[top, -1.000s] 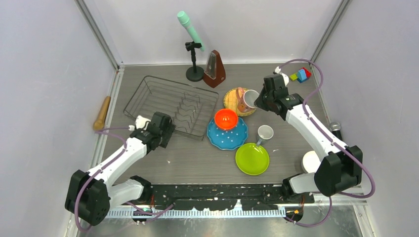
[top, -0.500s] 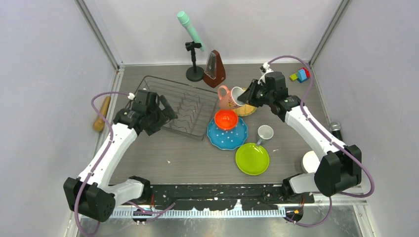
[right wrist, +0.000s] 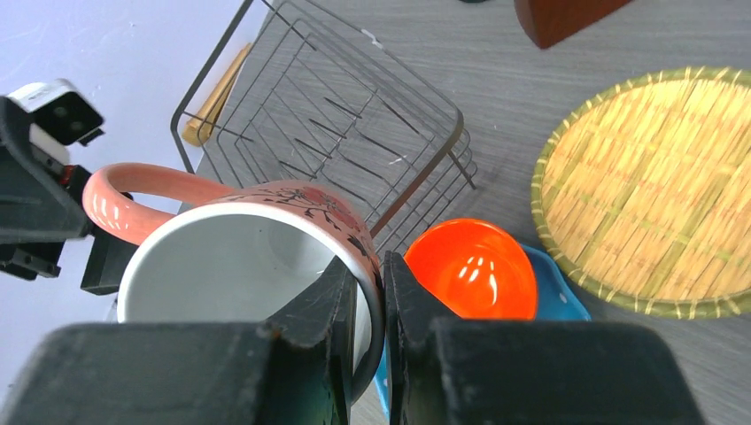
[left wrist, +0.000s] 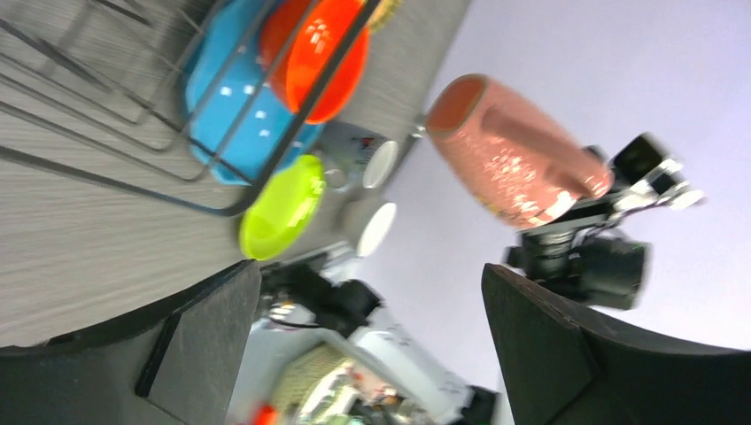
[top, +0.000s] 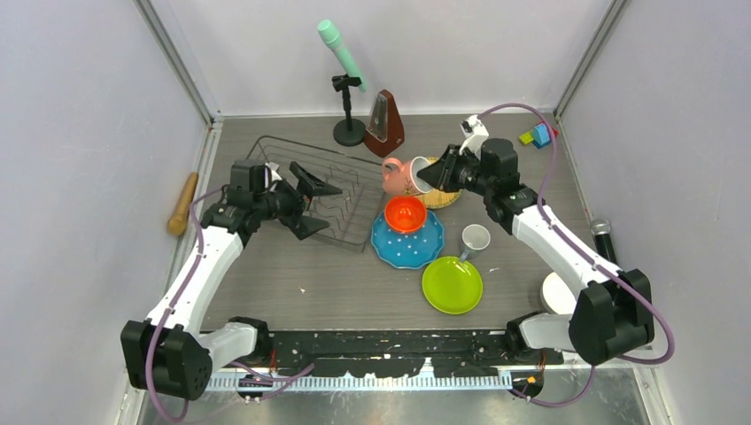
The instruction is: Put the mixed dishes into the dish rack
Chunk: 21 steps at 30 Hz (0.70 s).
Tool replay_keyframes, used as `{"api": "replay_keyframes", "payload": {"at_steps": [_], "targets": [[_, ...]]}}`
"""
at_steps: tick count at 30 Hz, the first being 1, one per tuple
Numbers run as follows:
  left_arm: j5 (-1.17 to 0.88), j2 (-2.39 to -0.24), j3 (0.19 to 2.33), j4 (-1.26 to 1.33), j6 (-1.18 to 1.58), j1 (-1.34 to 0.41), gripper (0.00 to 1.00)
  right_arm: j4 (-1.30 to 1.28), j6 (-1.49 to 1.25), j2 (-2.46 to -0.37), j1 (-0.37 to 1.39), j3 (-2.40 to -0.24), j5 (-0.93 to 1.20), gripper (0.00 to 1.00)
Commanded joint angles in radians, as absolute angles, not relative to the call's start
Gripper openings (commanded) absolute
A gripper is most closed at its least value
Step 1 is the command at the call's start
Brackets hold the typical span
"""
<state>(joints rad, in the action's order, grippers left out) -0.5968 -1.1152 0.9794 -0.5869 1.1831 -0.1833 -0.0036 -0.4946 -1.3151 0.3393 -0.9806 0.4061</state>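
My right gripper [top: 436, 174] is shut on the rim of the pinkish-tan mug [top: 396, 174], held in the air on its side just right of the dish rack [top: 266, 168]; the mug also shows in the right wrist view [right wrist: 239, 257] and the left wrist view [left wrist: 509, 155]. My left gripper [top: 321, 209] is open and empty, over the rack's near right part, pointing at the mug. The orange bowl [top: 406, 212] sits on the blue dotted plate [top: 416, 250]. The yellow woven plate [top: 443, 197], lime-green plate [top: 452, 284], small grey mug [top: 476, 238] and white bowl [top: 556, 289] lie on the table.
A brown metronome [top: 385, 124] and a microphone stand [top: 347, 88] stand at the back. A wooden rolling pin [top: 182, 203] lies at the left edge. Coloured toy blocks [top: 538, 135] are at the back right, and a microphone [top: 604, 232] lies by the right wall.
My right gripper has carried the mug left off the yellow plate toward the rack. My left gripper has risen from the rack's near edge, swung right over the rack and opened.
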Motion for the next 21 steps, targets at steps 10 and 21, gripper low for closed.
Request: {"api": "replay_keyframes", "payload": {"at_steps": [10,21], "targets": [[-0.713,-1.18,1.097,-0.395,1.684,-0.277,0.95,0.68,-0.239,-1.229,0.478,-0.808,0.324,0.0],[-0.704,-1.209,1.075,-0.322,1.769,-0.353,0.86,0.847,-0.074,-1.298,0.549,-0.824,0.364,0.0]]}}
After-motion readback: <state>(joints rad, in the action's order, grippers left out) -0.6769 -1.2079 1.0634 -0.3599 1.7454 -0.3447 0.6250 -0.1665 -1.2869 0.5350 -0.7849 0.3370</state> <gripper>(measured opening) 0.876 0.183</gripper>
